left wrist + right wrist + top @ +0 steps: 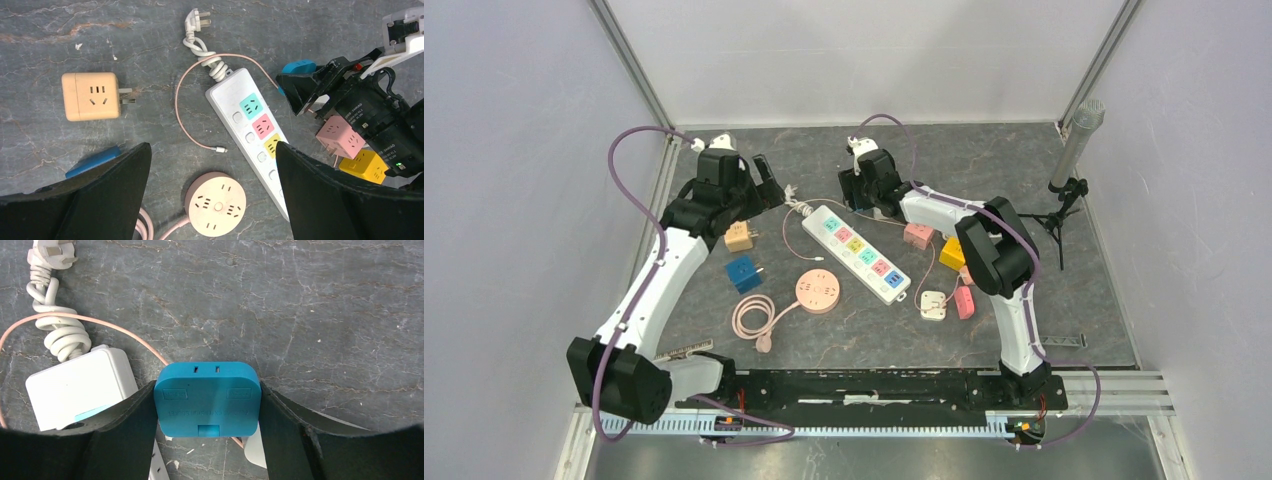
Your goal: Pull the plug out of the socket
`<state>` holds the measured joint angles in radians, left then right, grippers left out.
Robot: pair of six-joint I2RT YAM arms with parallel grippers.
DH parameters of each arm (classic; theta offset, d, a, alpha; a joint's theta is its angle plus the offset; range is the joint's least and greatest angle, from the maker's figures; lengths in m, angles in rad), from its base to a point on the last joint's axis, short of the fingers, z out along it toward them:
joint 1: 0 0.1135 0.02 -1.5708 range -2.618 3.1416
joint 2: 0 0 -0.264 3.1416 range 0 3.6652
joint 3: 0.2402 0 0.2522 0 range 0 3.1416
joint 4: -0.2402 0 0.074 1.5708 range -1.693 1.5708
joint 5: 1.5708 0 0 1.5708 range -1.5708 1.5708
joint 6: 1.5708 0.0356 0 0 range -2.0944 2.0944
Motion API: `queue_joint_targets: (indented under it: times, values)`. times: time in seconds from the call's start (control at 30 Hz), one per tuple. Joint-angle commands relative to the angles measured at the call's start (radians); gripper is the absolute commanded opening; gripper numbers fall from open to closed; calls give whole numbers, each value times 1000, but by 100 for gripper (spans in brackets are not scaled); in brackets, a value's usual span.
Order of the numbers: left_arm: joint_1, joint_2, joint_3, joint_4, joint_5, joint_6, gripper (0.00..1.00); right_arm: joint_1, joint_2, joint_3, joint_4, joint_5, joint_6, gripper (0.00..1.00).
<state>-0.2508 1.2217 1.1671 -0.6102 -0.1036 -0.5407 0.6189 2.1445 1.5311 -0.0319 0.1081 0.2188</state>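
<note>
While the grey stone table (984, 160) fills the booth, the long white power strip (856, 252) lying slantwise at its middle is the thing to steer by. The left arm reaches over the table to the strip's left, and its gripper (212, 150) hangs released, the two black fingers (115, 190) spread wide with nothing between them. The right arm bends in from the other side to the strip's far end, where its gripper (207, 407) is clenched on the blue plug (207, 400), one finger pressed to each flank. That plug is out of the strip, held just beyond its far end, beside the teal socket (251, 105). A round pink socket (818, 291) sits near the strip's left side towards the arms. A beige cube adapter (91, 96) lies to the strip's left, a blue cube (744, 273) close by it, and a pink cube (918, 235) and a yellow cube (952, 254) lie on its right. The strip's own white cord (210, 62) is knotted at the far end, and a thin pink cable (182, 115) loops round it.
</note>
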Motion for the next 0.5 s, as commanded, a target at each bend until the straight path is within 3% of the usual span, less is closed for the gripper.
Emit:
queue_joint_targets:
  times: [0.0,0.07,0.1,0.2,0.47]
  values:
    - [7,-69,-9,-7,-25,45,100,3,9,42,-3,-5,-4,62]
    - [7,-90,-9,-9,-24,48,100,4,15,51,-20,-4,-9,68]
    - [8,-110,-5,-21,-26,57,100,4,27,73,-46,16,-7,79]
    - [7,-130,13,-57,-37,58,100,3,49,116,-80,16,-4,87]
    - [7,-221,44,-181,-90,65,100,4,4,170,-103,-6,10,94]
